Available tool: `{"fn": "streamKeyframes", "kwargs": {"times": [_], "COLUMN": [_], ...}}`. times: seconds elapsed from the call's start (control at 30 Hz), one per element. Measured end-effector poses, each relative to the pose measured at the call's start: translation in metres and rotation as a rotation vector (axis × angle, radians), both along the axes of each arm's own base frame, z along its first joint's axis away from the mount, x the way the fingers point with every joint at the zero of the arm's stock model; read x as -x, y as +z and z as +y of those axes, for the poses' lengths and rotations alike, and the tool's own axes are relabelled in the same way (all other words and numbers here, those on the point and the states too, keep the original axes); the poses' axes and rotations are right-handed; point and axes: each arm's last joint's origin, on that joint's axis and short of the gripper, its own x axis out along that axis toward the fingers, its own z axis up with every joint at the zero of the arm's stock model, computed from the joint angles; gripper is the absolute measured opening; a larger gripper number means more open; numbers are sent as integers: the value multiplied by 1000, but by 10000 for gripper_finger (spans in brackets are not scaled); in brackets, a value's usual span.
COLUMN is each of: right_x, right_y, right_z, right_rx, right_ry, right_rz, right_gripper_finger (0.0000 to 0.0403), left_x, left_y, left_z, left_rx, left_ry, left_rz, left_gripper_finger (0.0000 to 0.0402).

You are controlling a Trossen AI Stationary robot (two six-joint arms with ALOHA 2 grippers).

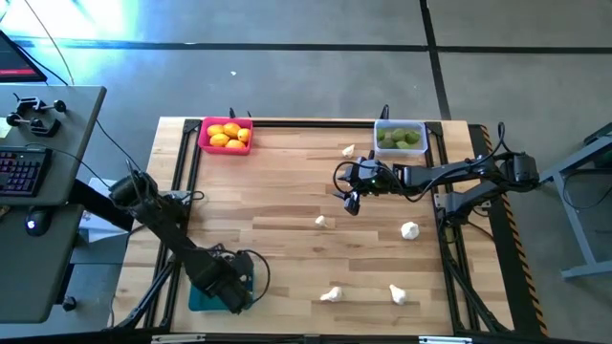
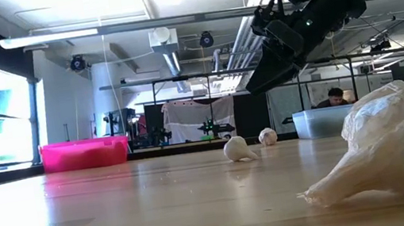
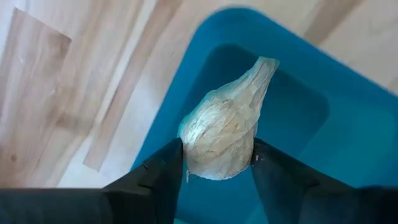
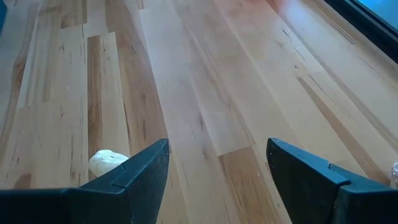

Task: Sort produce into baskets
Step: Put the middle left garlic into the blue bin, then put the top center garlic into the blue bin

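Observation:
My left gripper (image 3: 216,155) is shut on a white garlic bulb (image 3: 225,124) over the teal basket (image 3: 323,143), at the table's near left corner (image 1: 218,294). My right gripper (image 4: 217,155) is open and empty above the table's middle right (image 1: 352,196), near the clear basket (image 1: 400,138) of green limes. The pink basket (image 1: 227,135) at the far left holds yellow-orange fruits. Several garlic bulbs lie on the wood, among them one (image 1: 320,222) near the middle, one (image 1: 409,229) to its right and one (image 1: 331,294) by the near edge. My left gripper pinches the garlic bulb's fat round body (image 3: 194,146) between its two fingers, one on each side. The fingers come from above. The bulb's pointed stem end (image 3: 266,65) points away from the gripper, over the teal basket's hollow. Whether the bulb touches the basket's floor I cannot tell.
In the low view one garlic bulb (image 2: 387,145) lies close to the camera and two smaller ones (image 2: 238,149) lie farther back. A bulb (image 4: 106,163) shows beside my right gripper's finger. Black rails frame the table (image 1: 287,182). A desk with a keyboard (image 1: 24,172) stands to the left.

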Motion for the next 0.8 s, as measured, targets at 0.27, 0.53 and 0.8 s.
{"fn": "streamKeyframes", "kwargs": {"times": [0.27, 0.53, 0.8], "right_x": [0, 0, 12], "right_y": [0, 0, -4], "right_z": [0, -2, -35], "right_rx": [0, -46, -119], "right_ry": [-4, -88, -379], "right_rz": [0, -16, -4], "right_gripper_finger": [261, 261, 261], "left_x": [6, 16, 26], "left_y": [6, 40, 70], "left_z": [-3, 7, 54], "left_rx": [40, 70, -6], "left_ry": [-57, -153, -214], "left_rz": [14, -115, -429], "left_gripper_finger": [196, 184, 99]}}
